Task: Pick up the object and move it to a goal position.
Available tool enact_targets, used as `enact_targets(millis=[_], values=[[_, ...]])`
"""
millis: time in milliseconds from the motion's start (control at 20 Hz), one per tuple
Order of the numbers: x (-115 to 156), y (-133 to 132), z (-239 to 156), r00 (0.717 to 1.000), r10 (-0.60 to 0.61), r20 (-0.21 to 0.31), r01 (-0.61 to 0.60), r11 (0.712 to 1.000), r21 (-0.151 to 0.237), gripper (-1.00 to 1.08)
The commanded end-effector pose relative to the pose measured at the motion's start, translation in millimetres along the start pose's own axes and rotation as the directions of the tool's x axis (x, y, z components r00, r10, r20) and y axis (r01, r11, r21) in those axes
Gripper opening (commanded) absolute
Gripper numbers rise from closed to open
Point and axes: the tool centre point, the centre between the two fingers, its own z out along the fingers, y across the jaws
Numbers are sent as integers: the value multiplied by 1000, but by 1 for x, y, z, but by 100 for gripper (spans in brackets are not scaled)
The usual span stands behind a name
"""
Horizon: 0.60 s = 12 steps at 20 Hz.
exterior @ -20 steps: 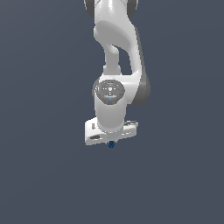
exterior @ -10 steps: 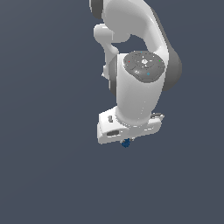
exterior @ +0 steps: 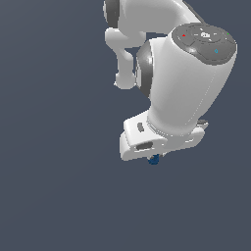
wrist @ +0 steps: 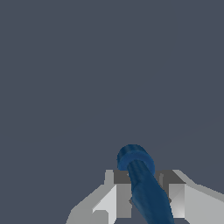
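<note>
While fingers (wrist: 118, 199) pinch the object (wrist: 142, 186), slate-grey backdrop (featureless) surrounds.

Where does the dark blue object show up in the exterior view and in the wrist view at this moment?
Exterior view: the object is a small blue bit peeking out just under the white gripper, near the picture's middle.
Wrist view: the object is a blue rod with a rounded end, between the two fingers.
Shared landmark: the gripper, closed on it in both.

Dark blue object (wrist: 142, 186) with rounded end, clamped between pincer (wrist: 144, 197) fingers
</note>
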Motion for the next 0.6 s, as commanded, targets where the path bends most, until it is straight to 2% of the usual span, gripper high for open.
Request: enact_targets(millis=[0,550], values=[[3,-4,-6,1000,1,1,-1,1000,0,-100],[9,-9,-16,1000,1,1,-1,1000,0,-100]])
